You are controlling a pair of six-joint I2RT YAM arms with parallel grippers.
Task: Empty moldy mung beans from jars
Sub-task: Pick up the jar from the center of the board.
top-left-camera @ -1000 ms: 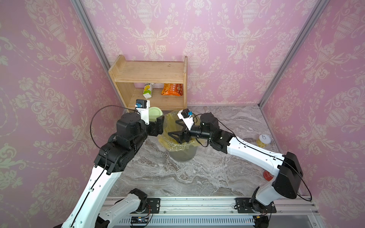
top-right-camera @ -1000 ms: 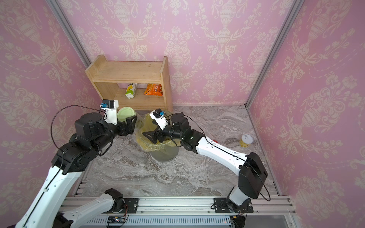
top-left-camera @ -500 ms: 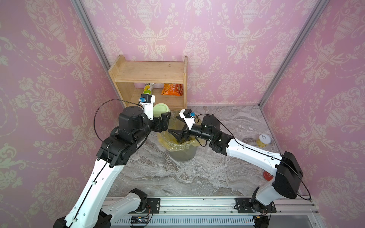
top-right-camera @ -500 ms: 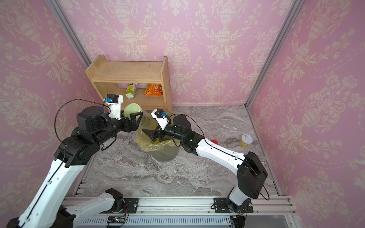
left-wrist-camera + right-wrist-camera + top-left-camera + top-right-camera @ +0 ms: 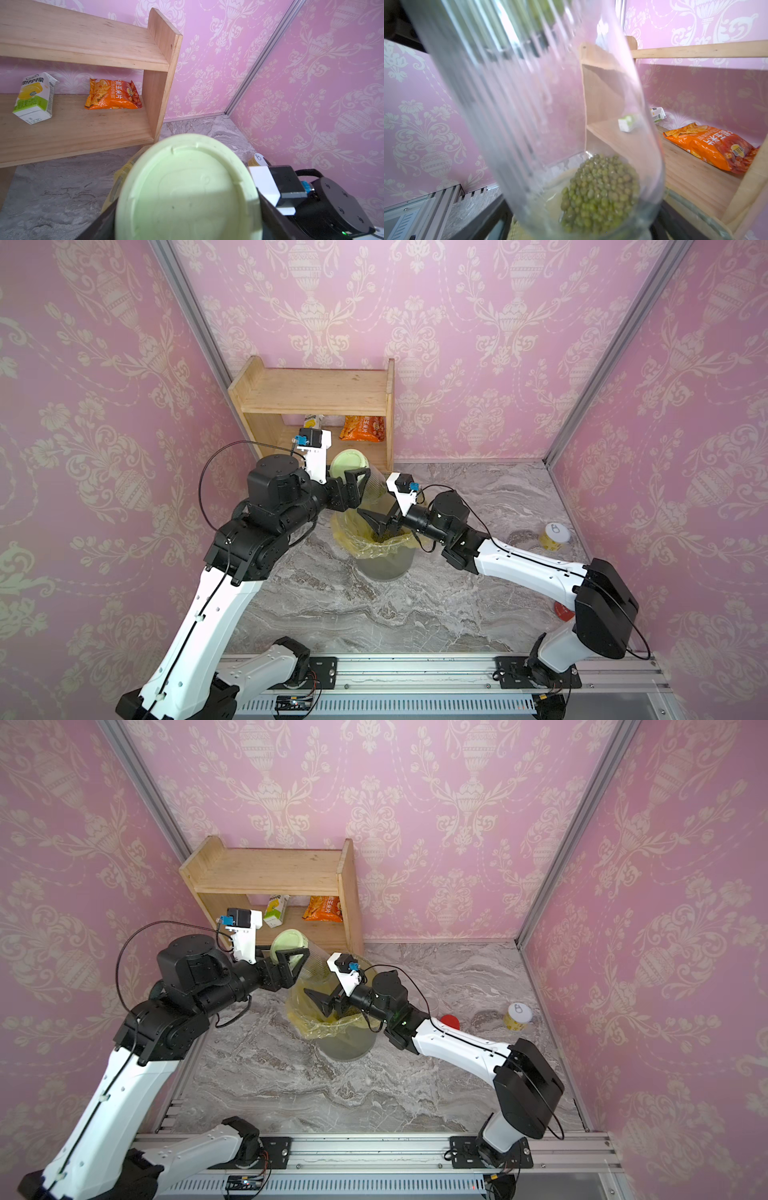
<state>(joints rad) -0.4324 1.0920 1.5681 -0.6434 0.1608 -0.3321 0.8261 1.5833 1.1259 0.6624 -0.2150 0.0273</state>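
Nearest, a red-topped thing point(image 5: 563, 610) is half hidden behind the right arm point(image 5: 528, 568), and too little shows to tell what it holds; further in stands the bin point(image 5: 386, 568), lined with a yellow bag point(image 5: 370, 549), its inside dark and unclear in both top views; over its mouth the right gripper point(image 5: 376, 524) hangs with jaws spread wide, just under the low end of the ribbed jar point(image 5: 376, 489), and whether they touch is unclear; the jar is tilted, clamped near its pale green lid point(image 5: 187, 187) by the left gripper point(image 5: 355, 483), with the lid on and uppermost; the mung beans point(image 5: 600, 193) lie heaped in the jar's low end; by the right wall a yellow tin point(image 5: 555, 536) stands upright, its white pull-tab top in place; farthest, the wooden shelf point(image 5: 316, 391) carries a carton point(image 5: 33, 97) and an orange snack bag point(image 5: 113, 94) on its lower board.
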